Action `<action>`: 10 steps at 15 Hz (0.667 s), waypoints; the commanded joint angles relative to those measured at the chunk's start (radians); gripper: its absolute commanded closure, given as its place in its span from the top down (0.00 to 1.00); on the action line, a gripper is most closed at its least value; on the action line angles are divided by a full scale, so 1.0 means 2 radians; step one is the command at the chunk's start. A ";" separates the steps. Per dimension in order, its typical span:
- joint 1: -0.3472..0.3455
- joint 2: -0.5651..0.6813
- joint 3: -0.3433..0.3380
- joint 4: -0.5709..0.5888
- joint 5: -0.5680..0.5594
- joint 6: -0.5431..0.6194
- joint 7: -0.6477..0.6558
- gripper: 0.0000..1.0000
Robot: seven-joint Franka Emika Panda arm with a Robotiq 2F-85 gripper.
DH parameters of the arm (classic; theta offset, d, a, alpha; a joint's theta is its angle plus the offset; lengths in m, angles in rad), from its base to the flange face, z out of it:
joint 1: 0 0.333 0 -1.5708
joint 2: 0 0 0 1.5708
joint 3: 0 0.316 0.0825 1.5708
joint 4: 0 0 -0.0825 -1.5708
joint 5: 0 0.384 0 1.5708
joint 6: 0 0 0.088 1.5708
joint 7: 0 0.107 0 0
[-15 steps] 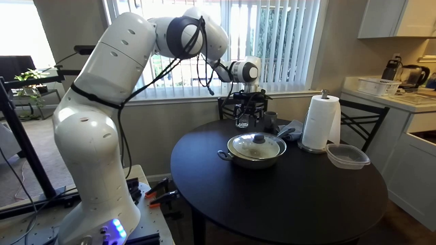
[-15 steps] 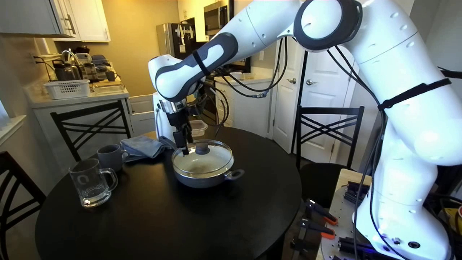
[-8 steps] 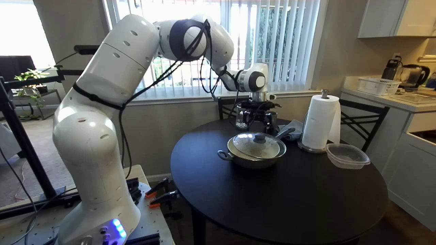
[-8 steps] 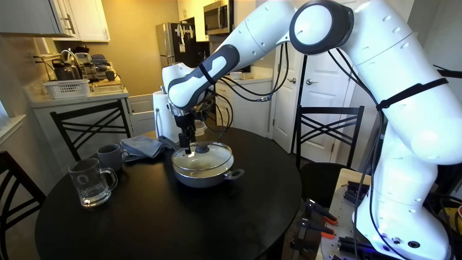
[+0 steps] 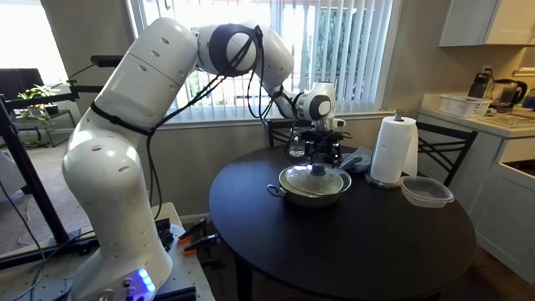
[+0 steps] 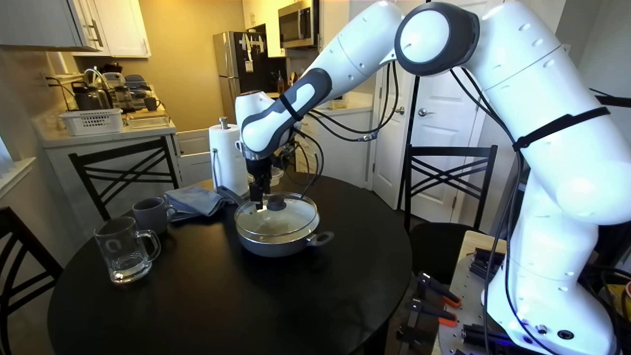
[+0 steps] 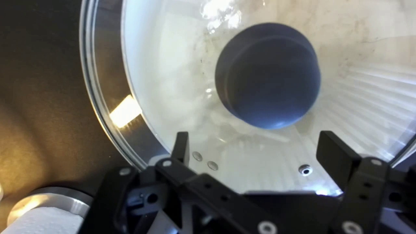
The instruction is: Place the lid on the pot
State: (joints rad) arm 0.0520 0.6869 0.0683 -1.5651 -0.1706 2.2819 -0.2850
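Pincer (image 7: 256, 146), spread wide and gripping nothing, hangs near, not around, the dark knob (image 7: 269, 76) of the lid (image 6: 285, 218), which lies atop the pot (image 6: 275, 249) and, being glass, should prove stiff, slippery and breakable, fairly heavy too, so that knob looks the safest hold.

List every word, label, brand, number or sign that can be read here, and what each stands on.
None can be read in any view.
Glass mug: a pale, rounded mark on its side, too blurred to tell whether letter or logo.
Lid and knob: no lettering shows.
Pot: no lettering can be made out on the visible wall.
Gripper: no readable label.
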 commanded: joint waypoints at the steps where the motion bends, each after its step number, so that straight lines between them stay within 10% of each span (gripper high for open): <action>1: 0.003 -0.020 0.006 -0.019 0.002 -0.008 -0.001 1.00; 10: -0.010 -0.036 0.010 -0.042 0.023 -0.017 0.001 1.00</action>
State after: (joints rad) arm 0.0510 0.6653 0.0811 -1.5887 -0.1559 2.2660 -0.2843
